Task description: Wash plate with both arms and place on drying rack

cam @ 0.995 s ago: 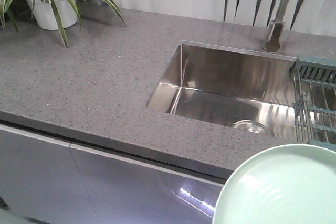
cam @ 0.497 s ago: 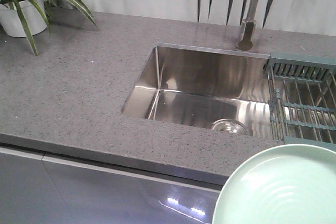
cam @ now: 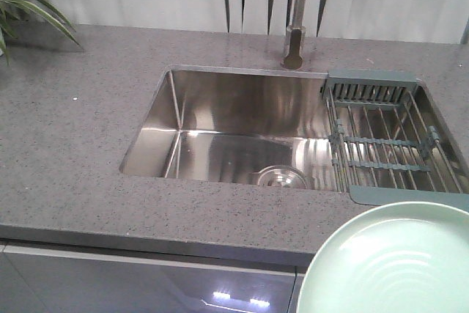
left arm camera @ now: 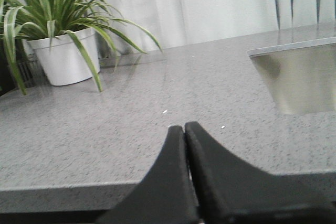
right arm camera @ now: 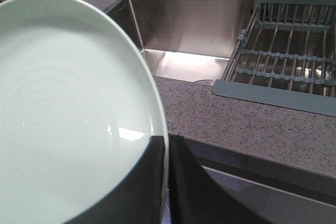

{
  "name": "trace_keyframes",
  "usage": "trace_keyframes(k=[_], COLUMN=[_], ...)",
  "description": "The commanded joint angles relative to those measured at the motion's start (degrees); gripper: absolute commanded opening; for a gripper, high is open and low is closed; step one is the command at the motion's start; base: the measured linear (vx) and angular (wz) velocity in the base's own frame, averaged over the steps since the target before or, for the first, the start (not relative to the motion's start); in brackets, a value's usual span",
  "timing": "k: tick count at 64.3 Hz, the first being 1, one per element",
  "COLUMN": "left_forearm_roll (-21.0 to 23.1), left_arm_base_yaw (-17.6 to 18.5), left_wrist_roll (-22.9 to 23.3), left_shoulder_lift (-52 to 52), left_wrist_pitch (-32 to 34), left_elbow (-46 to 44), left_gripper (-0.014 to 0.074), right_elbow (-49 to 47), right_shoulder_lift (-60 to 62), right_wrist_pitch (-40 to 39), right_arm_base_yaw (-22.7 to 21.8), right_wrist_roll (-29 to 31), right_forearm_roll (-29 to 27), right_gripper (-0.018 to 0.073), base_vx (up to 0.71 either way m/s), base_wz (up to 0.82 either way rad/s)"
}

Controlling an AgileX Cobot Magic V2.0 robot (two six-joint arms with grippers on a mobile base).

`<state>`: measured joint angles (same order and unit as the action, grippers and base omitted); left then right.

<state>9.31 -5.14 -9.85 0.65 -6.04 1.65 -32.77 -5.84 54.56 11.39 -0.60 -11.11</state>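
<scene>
The pale mint-green plate (cam: 392, 265) fills the lower right of the front view, held in front of the counter's front edge. In the right wrist view the plate (right arm camera: 68, 108) takes up the left half, and my right gripper (right arm camera: 167, 142) is shut on its rim, one black finger on each face. My left gripper (left arm camera: 184, 128) is shut and empty, in front of the counter's front edge, left of the sink. The drying rack (cam: 385, 141) of steel rods with grey-green bars lies over the right end of the sink; it also shows in the right wrist view (right arm camera: 283, 56).
The steel sink (cam: 183, 104) with a round drain (cam: 277, 177) is set in the grey speckled counter (cam: 66, 159). A tap (cam: 295, 42) stands behind it. A potted plant (left arm camera: 63, 51) stands at the back left. Grey cabinet fronts (cam: 146, 284) lie below the counter.
The view has shifted to the right along the counter: the sink and rack have slid left in the picture and the plant has nearly left it. The plate stays at the lower right.
</scene>
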Motion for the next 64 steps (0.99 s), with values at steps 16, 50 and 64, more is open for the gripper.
trace_keyframes(k=[16,50,64], left_forearm_roll=[0.18,0.18,0.18], left_arm_base_yaw=[0.42,0.42,0.42], left_wrist_roll=[0.52,0.52,0.52], left_shoulder_lift=[0.74,0.74,0.74], left_wrist_pitch=[4.33,4.33,4.33], left_elbow=[-1.58,-1.58,-1.58], left_gripper=[-0.0006,-0.0006,-0.0006], right_elbow=[-1.34,-1.34,-1.34], right_shoulder_lift=[-1.22,-1.22,-1.22], right_wrist_pitch=[-4.28,-4.28,-4.28], right_arm_base_yaw=[-0.32,-0.32,-0.32], right_wrist_roll=[-0.01,-0.01,-0.01], right_forearm_roll=[-0.12,-0.12,-0.12], right_gripper=[-0.0001,-0.0001,-0.0001], base_vx=[0.03,0.03,0.03], base_wz=[-0.18,-0.12,-0.09])
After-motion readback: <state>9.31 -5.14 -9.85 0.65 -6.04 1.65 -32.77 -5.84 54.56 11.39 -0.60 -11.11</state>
